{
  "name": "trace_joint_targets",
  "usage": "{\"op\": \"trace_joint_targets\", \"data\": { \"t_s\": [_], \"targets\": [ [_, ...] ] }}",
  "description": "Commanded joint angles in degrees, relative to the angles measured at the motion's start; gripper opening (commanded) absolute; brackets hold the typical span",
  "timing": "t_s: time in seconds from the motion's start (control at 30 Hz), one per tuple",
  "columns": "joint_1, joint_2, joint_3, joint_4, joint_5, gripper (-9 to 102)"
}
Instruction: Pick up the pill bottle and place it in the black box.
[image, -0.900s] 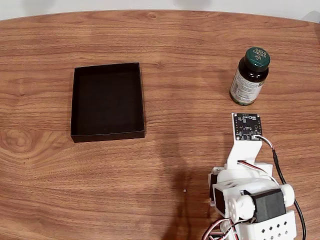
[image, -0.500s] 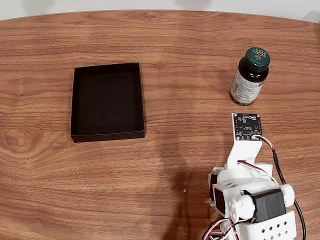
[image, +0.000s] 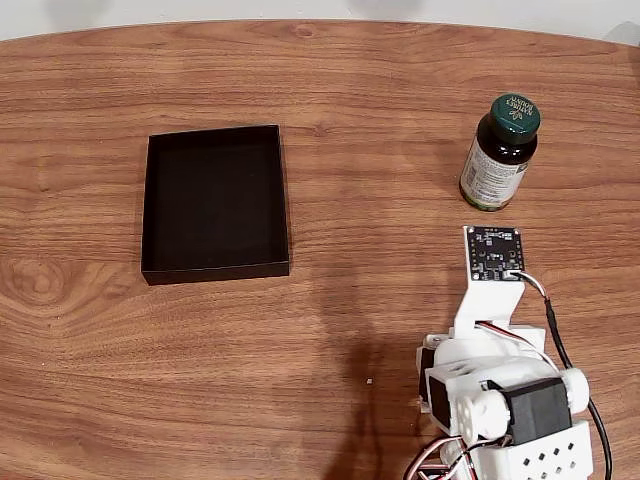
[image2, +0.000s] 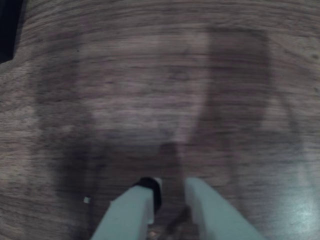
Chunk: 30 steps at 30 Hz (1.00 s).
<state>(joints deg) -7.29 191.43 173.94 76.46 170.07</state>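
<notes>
The pill bottle, dark amber with a green cap and a pale label, stands upright at the right of the wooden table in the fixed view. The black box, a shallow matte tray, lies on the left of the table with nothing in it. The white arm sits folded at the bottom right, with its wrist camera board just below the bottle. In the wrist view my gripper hangs low over bare wood, its pale fingers close together with nothing between them. A dark corner of the black box shows at the top left.
The wooden table has bare surface between the box and the bottle. Its curved far edge runs along the top of the fixed view. A black cable loops beside the arm at the right.
</notes>
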Motion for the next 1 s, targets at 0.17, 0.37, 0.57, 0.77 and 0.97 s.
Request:
{"op": "trace_joint_targets", "data": {
  "t_s": [0.17,0.37,0.57,0.77,0.97],
  "targets": [
    [-1.58,-0.18,-0.35,9.40,11.78,3],
    [-8.09,-0.26,-0.35,9.40,4.31,3],
    [-8.44,-0.26,-0.35,9.40,1.41,3],
    [-8.44,-0.26,-0.35,9.40,1.41,3],
    [-8.44,-0.26,-0.35,9.40,1.67,3]
  ]
}}
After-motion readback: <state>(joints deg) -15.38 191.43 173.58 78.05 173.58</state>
